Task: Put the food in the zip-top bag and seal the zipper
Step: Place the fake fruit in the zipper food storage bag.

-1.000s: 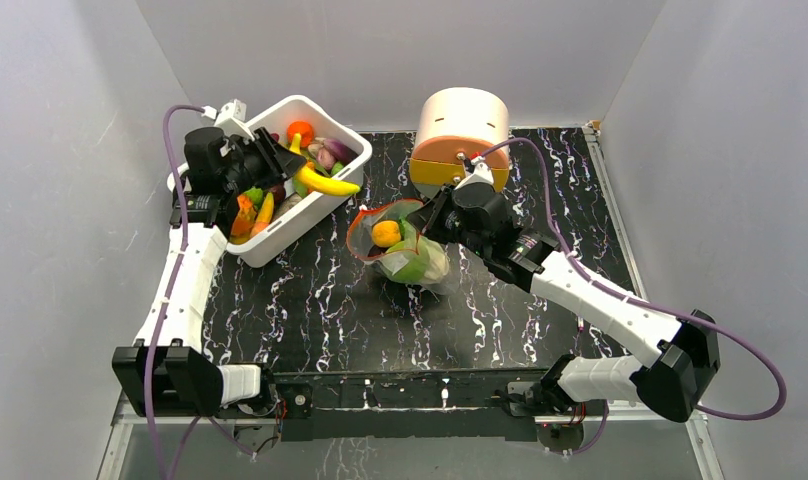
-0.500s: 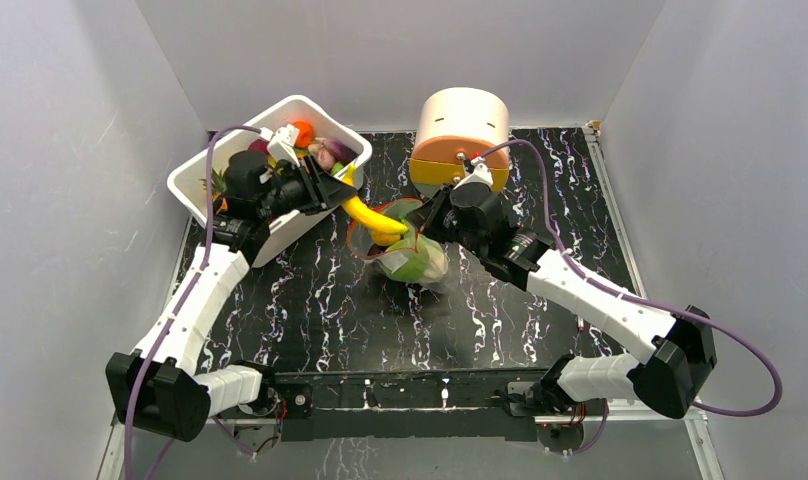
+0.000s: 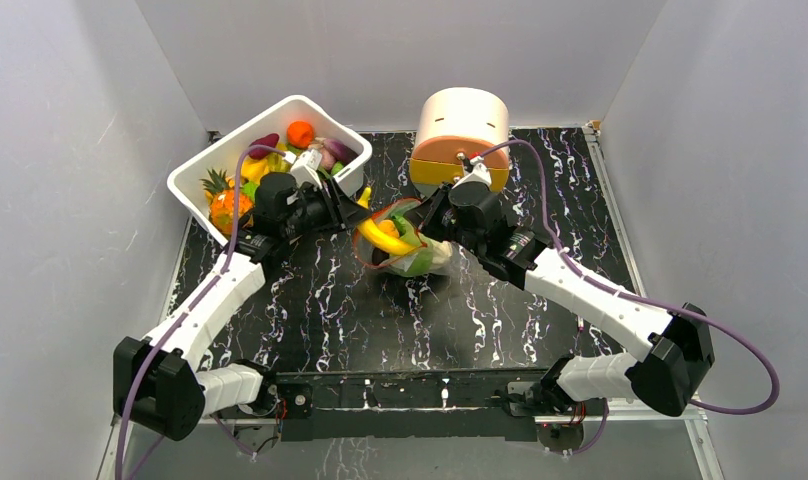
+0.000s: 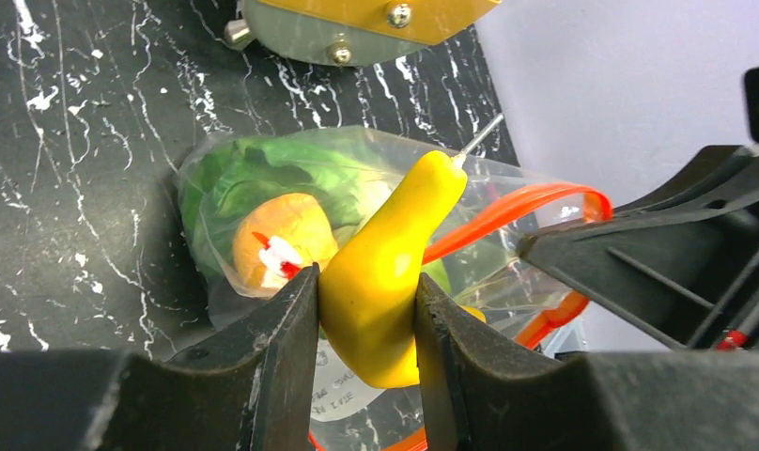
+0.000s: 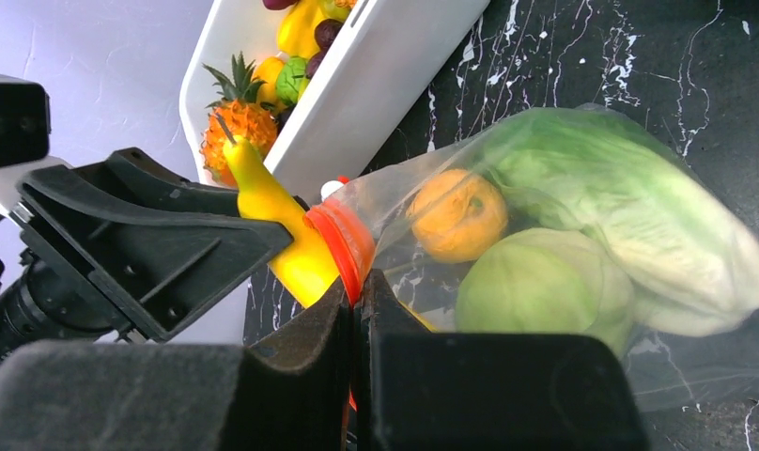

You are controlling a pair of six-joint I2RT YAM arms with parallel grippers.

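The clear zip-top bag [image 3: 412,255] lies mid-table with its orange-red zipper [image 3: 365,222] mouth held open toward the left. Inside are a leafy lettuce [image 5: 629,202], a round pale-green cabbage [image 5: 535,287] and an orange fruit [image 5: 456,214]. My left gripper [image 4: 366,324] is shut on a yellow banana [image 4: 394,258], its tip at the bag's mouth [image 3: 385,237]. My right gripper [image 5: 355,310] is shut on the zipper strip [image 5: 343,240], holding the mouth up.
A white tub [image 3: 212,160] at the back left holds a pineapple [image 3: 223,203], an orange and several other toy pieces. A round cream-and-orange drawer box [image 3: 460,135] stands behind the bag. Grey walls close in left, right and back.
My left gripper has carried the banana out of the white tub and rightward to the bag's mouth. The right gripper has kept its hold on the zipper.
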